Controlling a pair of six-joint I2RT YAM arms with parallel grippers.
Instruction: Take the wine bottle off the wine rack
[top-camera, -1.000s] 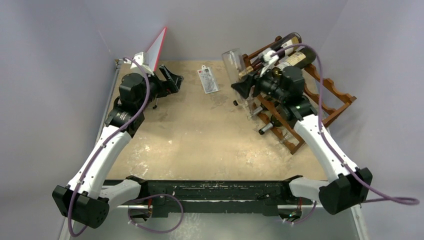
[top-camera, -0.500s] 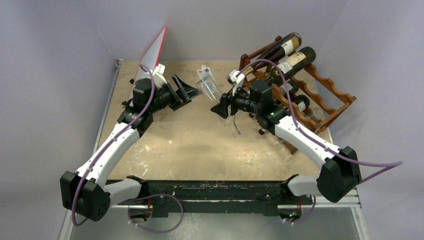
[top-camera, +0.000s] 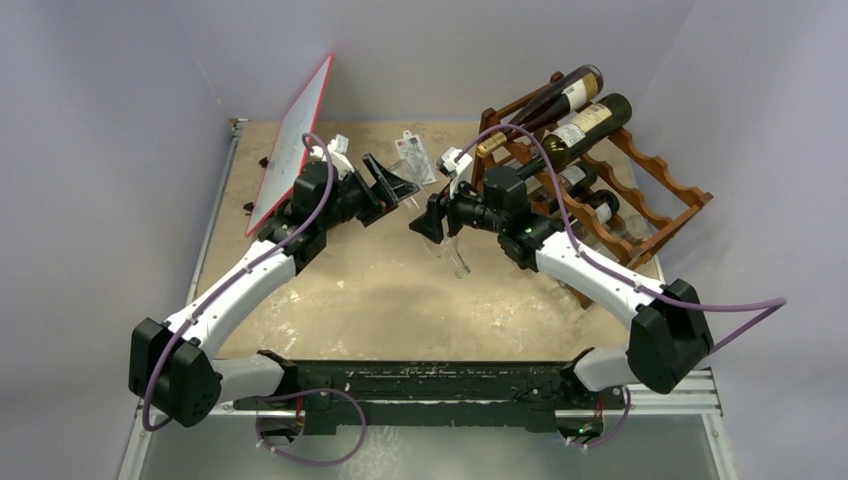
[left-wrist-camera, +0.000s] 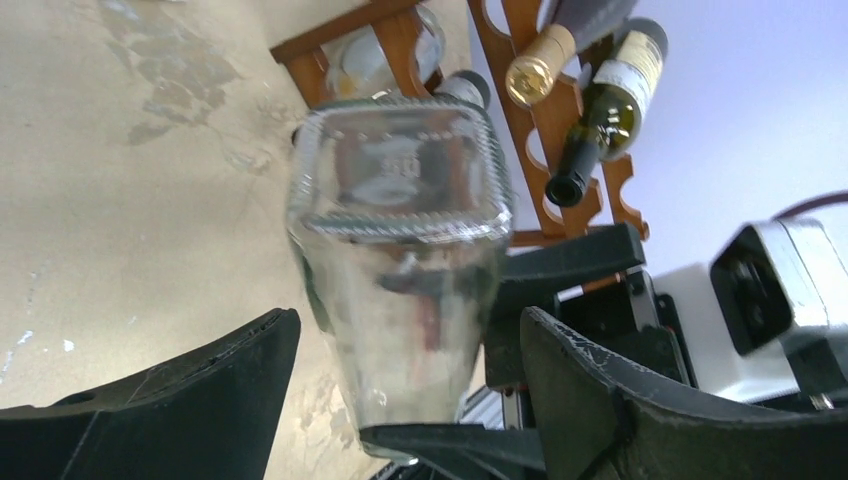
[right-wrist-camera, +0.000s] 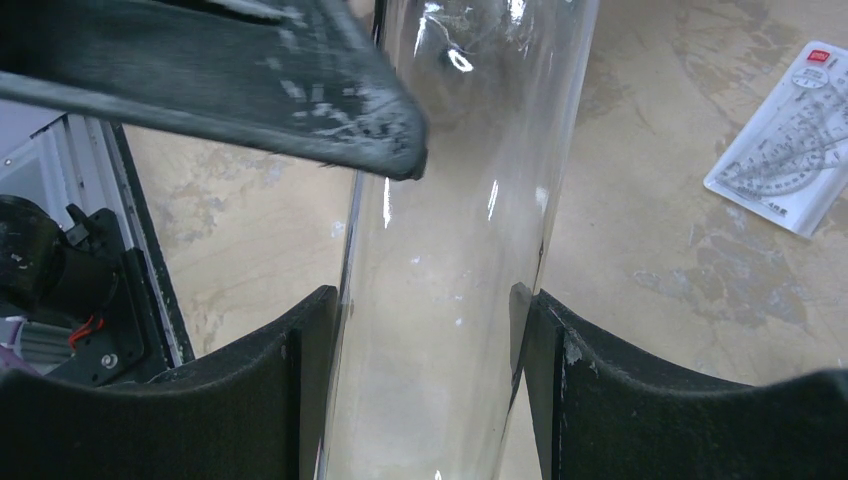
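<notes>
Right gripper (top-camera: 428, 215) grasps the clear wine bottle (right-wrist-camera: 450, 300) toward the far edge of the bench (top-camera: 350, 300); left gripper (left-wrist-camera: 410, 330), released, straddles it.

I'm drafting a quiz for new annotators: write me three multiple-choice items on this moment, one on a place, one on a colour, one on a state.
1. Where is the clear glass bottle?
A. in the right gripper
B. lying in the dark reddish-brown wooden wine rack
C. in the left gripper

2. What colour is the rim of the tilted flat white board at the far left?
A. green
B. blue
C. red

3. How do the left gripper's jaws stand?
A. shut on the bottle
B. open, either side of the bottle
C. shut on nothing

Answers:
1 A, the right fingers press both its sides.
2 C, a red line runs along the board's edge.
3 B, gaps show on both sides of the glass.
</notes>
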